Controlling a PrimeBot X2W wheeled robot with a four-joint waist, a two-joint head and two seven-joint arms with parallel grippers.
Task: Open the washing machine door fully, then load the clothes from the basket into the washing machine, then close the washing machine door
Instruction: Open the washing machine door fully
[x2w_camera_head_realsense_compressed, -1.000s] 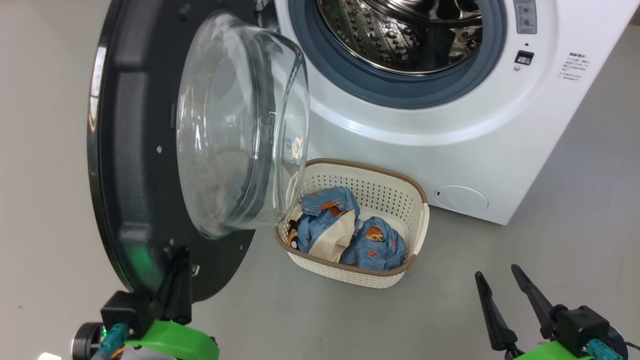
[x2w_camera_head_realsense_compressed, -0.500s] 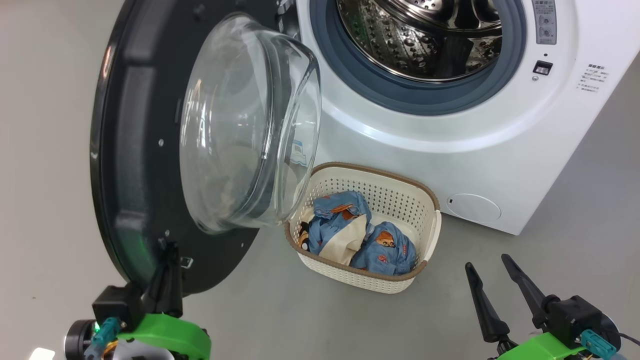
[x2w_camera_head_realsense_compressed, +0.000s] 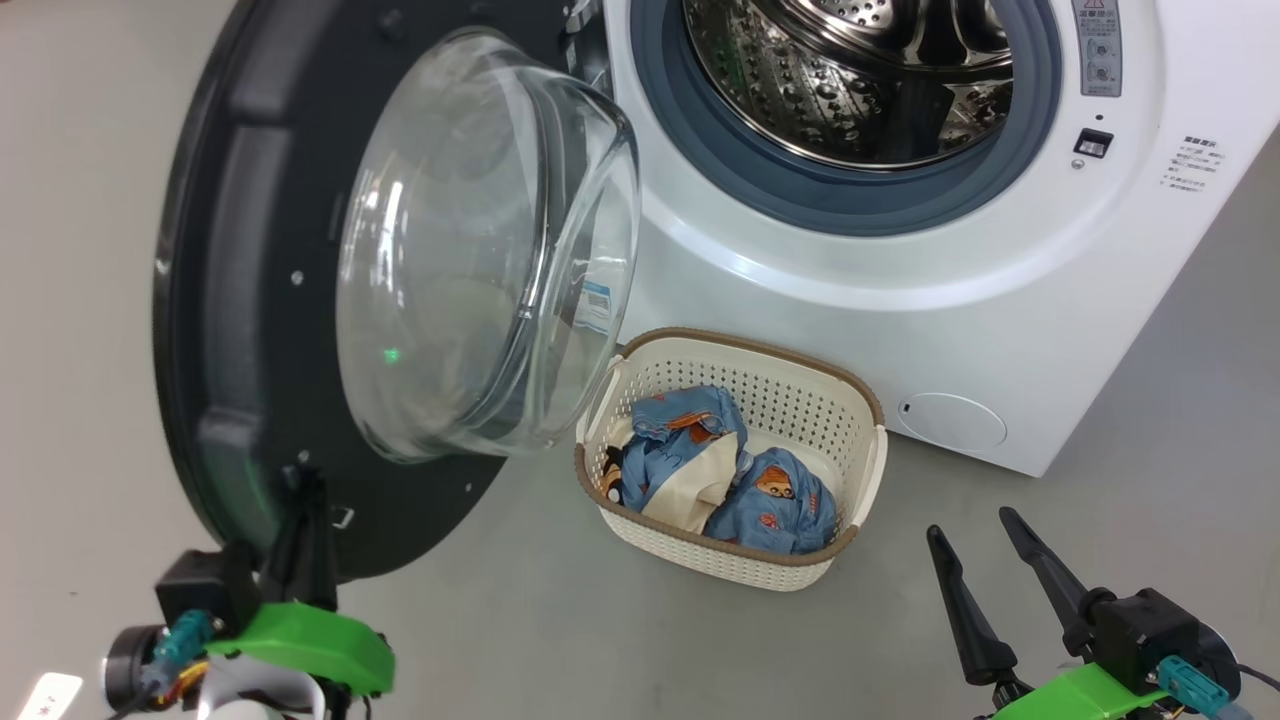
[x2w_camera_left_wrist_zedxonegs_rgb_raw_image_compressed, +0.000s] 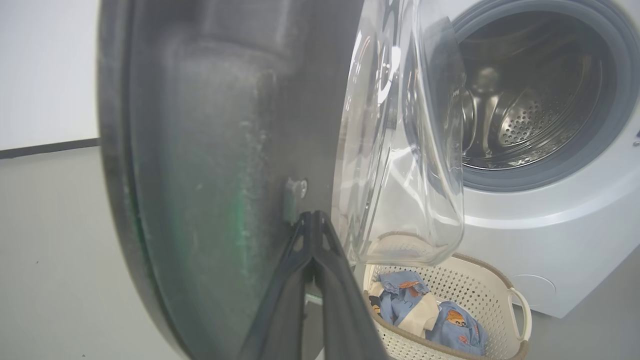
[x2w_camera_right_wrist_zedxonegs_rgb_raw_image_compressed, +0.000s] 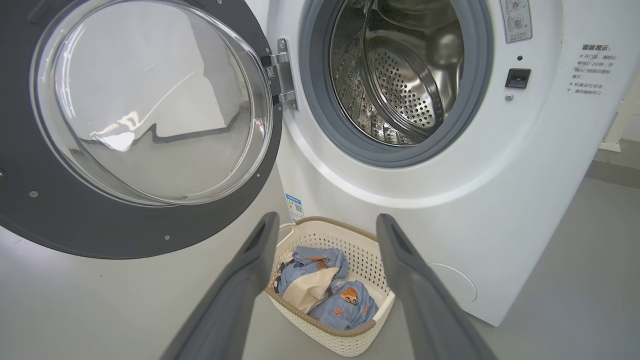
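Observation:
The washing machine (x2w_camera_head_realsense_compressed: 900, 330) stands with its steel drum (x2w_camera_head_realsense_compressed: 860, 80) exposed. Its black washing machine door (x2w_camera_head_realsense_compressed: 230, 300) hangs open to the left, the glass bowl (x2w_camera_head_realsense_compressed: 480, 250) bulging toward the basket. My left gripper (x2w_camera_head_realsense_compressed: 305, 480) is shut, its tips pressed on the door's inner face by the latch (x2w_camera_left_wrist_zedxonegs_rgb_raw_image_compressed: 295, 190); the left wrist view shows the left gripper (x2w_camera_left_wrist_zedxonegs_rgb_raw_image_compressed: 312, 215) touching there. The cream basket (x2w_camera_head_realsense_compressed: 860, 400) sits on the floor below the drum, holding the blue bear-print clothes (x2w_camera_head_realsense_compressed: 700, 470). My right gripper (x2w_camera_head_realsense_compressed: 968, 525) is open and empty, right of the basket and apart from it.
Grey floor (x2w_camera_head_realsense_compressed: 560, 640) spreads in front of the machine and around the basket. A round white flap (x2w_camera_head_realsense_compressed: 950, 420) sits low on the machine's front. The glass bowl overhangs the basket's left end. A pale wall with a dark skirting line (x2w_camera_left_wrist_zedxonegs_rgb_raw_image_compressed: 45, 148) lies beyond the door.
The door has swung further open to the left, and my shut left gripper has followed it leftward. The head camera has shifted. The right gripper stays open.

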